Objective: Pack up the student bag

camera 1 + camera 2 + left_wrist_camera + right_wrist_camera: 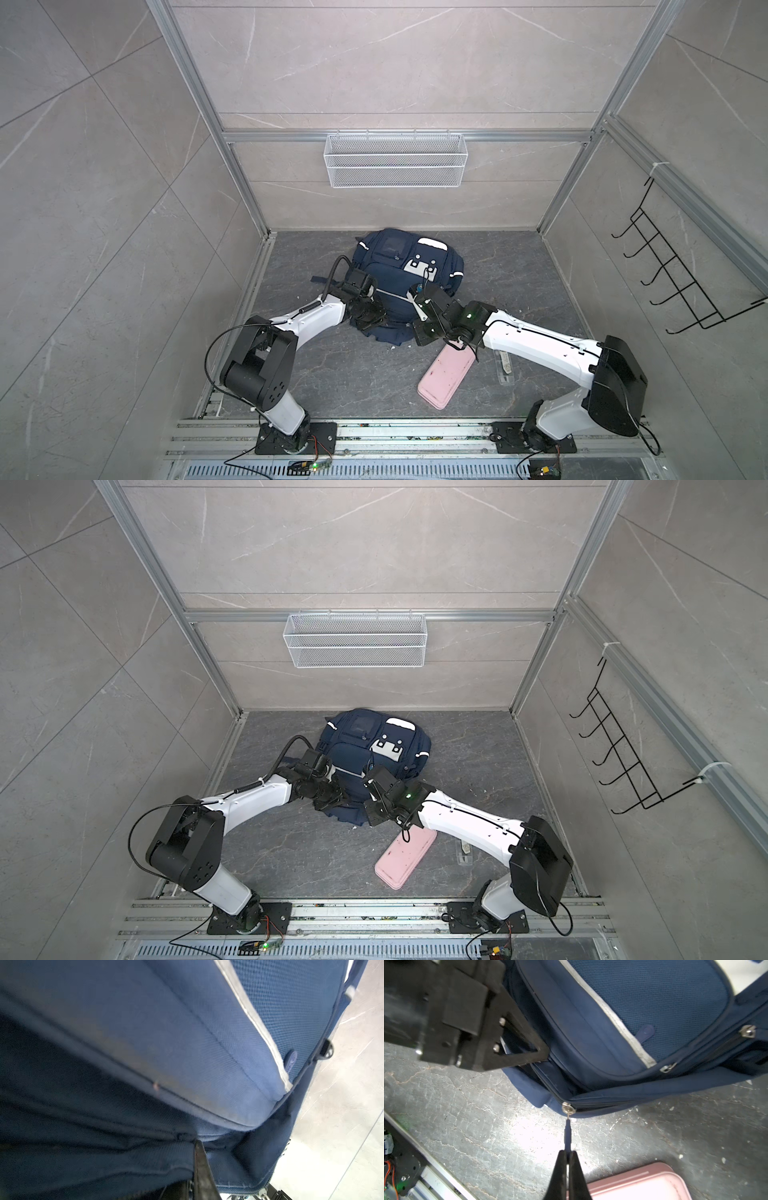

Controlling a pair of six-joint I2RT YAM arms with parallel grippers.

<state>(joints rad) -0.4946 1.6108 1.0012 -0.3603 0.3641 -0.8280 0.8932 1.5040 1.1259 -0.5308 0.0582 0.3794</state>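
Left pincer (376, 318): closed at the near-left edge of the student bag; the left wrist view shows it nipping a fold of navy fabric beside the zip line.
Student bag (386, 274): lies flat on the surface (332, 374), towards the back and about midway between the two arms, front pocket up.
Main zip: the slider (568, 1108) sits at the bag's near corner. The teeth gape on the side towards the left pincer and are joined on the other.
Right pincer (568, 1159): fingers together, clamped on the blue zip pull (568, 1134), which is drawn taut away from the slider.
Pink case (446, 376): on the surface near the right arm, outside the bag and well apart from the opening.
Clear flat item (505, 368): beside the right arm, also outside; too small to identify.
Done, by my reading: the bag is braced and its main compartment is partly unzipped.
Left, by my reading: finish the zip travel, spread the mouth, load the case and any other loose item, then zip shut.
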